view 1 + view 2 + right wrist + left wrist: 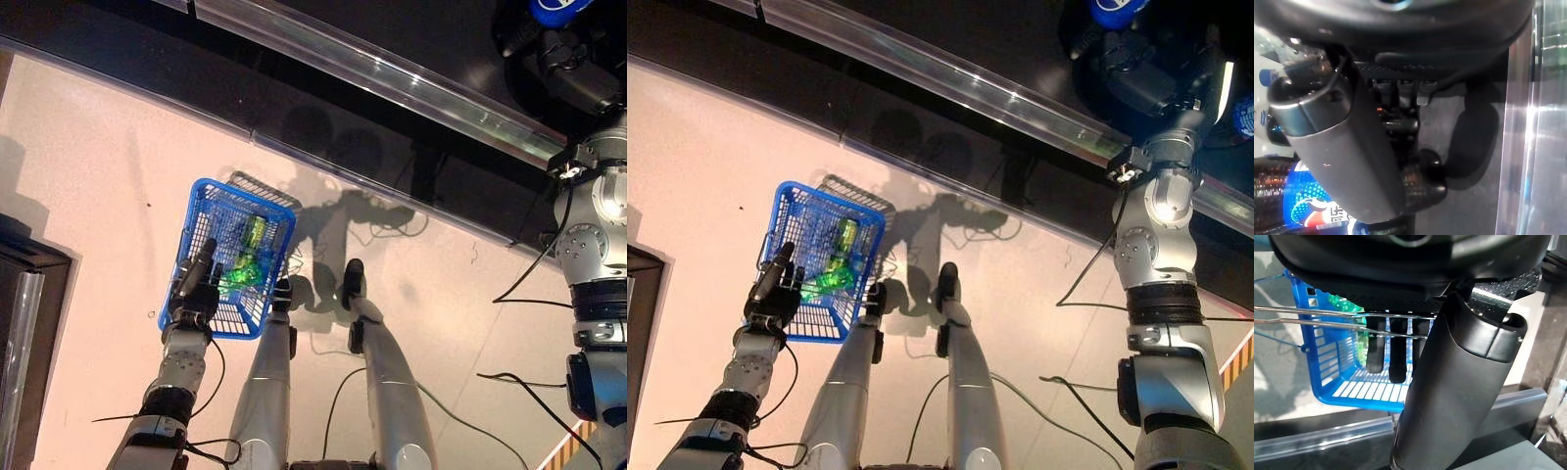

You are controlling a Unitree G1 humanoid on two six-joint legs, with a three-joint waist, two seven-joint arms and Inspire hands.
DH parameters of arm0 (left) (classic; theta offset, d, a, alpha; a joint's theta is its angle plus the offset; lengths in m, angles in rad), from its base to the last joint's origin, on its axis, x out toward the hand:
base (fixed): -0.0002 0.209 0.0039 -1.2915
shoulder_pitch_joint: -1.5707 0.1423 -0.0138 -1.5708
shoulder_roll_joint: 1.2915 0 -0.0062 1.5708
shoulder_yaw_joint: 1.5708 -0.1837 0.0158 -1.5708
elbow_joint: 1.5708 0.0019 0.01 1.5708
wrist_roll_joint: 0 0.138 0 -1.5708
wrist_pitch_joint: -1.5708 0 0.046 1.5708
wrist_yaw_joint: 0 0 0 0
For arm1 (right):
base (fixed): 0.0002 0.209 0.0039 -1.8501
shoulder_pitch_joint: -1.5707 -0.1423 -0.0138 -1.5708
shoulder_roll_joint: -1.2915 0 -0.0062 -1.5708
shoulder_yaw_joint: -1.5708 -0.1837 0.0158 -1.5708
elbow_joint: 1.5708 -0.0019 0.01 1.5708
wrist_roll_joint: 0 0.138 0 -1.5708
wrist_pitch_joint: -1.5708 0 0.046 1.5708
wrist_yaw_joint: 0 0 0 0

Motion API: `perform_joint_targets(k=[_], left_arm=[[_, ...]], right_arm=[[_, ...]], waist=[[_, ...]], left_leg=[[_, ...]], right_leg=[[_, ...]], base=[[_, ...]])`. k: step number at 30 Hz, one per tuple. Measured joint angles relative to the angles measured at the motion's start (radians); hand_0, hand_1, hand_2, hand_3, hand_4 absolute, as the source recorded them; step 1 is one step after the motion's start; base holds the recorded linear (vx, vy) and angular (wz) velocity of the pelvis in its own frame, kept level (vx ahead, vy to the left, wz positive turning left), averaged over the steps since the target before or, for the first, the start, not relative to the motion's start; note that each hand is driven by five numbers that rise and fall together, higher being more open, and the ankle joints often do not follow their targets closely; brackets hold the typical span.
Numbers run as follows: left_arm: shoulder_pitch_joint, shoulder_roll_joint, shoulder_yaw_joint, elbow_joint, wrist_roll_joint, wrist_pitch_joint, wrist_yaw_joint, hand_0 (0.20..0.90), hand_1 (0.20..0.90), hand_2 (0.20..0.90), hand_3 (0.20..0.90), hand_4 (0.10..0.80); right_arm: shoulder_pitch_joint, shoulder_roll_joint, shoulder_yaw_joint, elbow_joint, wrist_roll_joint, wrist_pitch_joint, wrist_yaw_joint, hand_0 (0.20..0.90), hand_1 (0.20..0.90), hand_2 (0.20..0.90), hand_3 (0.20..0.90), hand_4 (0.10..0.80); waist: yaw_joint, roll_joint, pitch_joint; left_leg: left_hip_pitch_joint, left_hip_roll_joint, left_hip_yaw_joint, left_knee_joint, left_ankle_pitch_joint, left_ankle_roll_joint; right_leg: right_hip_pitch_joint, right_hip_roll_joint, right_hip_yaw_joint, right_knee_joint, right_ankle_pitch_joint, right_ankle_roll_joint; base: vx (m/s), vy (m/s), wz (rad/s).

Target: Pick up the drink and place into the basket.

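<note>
A blue plastic basket (191, 230) hangs at my left hand (194, 286), above the pale floor. Its wire handle (1327, 316) runs between my thumb and fingers, so the hand is shut on it. Inside lie a green bottle (243, 272) and a yellow-green can (256, 232). My right hand (1141, 78) is raised at the dark shelf on the far right. In the right wrist view its fingers (1418, 181) hang relaxed with nothing between them and the thumb. A dark drink bottle with a blue label (1310, 213) stands just beside that hand, apart from it.
A dark shelf unit with a shiny rail (392, 83) crosses the top of the view. A clear bottle with a blue cap (1266, 76) stands further along the shelf. A dark cabinet edge (24, 294) is at the left. Striped tape (568, 446) marks the floor at the lower right.
</note>
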Motion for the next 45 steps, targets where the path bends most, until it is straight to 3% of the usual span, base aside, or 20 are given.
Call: perform_joint_targets(k=[12, 26, 45], left_arm=[[0.007, -0.003, 0.000, -0.002, 0.000, 0.000, 0.000, 0.300, 0.300, 0.300, 0.200, 0.100], [0.017, -0.003, 0.000, -0.002, -0.001, 0.000, 0.000, 0.300, 0.300, 0.300, 0.200, 0.100], [0.022, -0.002, -0.004, -0.002, -0.026, 0.003, 0.000, 0.300, 0.300, 0.300, 0.200, 0.100]], right_arm=[[-0.059, -0.027, 0.090, -0.022, -0.063, 0.083, 0.022, 0.900, 0.900, 0.900, 0.900, 0.800], [-0.061, -0.032, 0.110, -0.020, -0.085, 0.134, -0.008, 0.900, 0.900, 0.900, 0.900, 0.800], [-0.143, -0.031, 0.152, 0.036, 0.045, 0.136, -0.055, 0.900, 0.900, 0.900, 0.900, 0.800]], waist=[[0.011, 0.002, 0.000], [0.023, 0.002, 0.000], [0.067, 0.002, 0.000]], left_leg=[[0.000, 0.000, -0.011, 0.009, 0.002, -0.003], [0.025, 0.000, -0.028, 0.000, 0.005, -0.009], [0.051, -0.003, -0.061, -0.025, 0.017, -0.016]], right_leg=[[0.008, 0.000, -0.004, 0.001, 0.000, -0.002], [0.039, -0.002, -0.028, -0.003, -0.005, -0.007], [0.072, -0.009, -0.062, -0.017, -0.008, -0.023]], base=[[-0.001, -0.001, 0.01], [0.006, -0.005, 0.03], [0.007, -0.006, 0.04]])
